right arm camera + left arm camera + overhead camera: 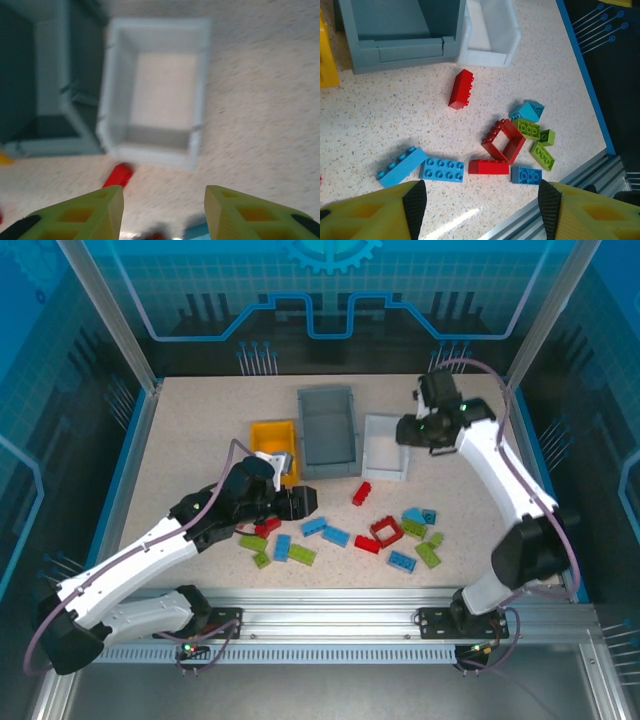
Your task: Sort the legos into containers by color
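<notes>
Legos (489, 167) beside apparently plain containers (400, 50)

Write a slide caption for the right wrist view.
Open right gripper pointing at the white bin, grey bin beside it.

— Where do we find the bins?
— Toward the back of the table (190, 440), three in a row: the left bin (272, 435), the middle bin (328, 430) just beside it, and the right bin (385, 448) against its other side.
— And the bricks (385, 535)?
— We see them scattered on the table in front of the bins. A lone brick (361, 493) lies between the right bin and the scatter.
</notes>
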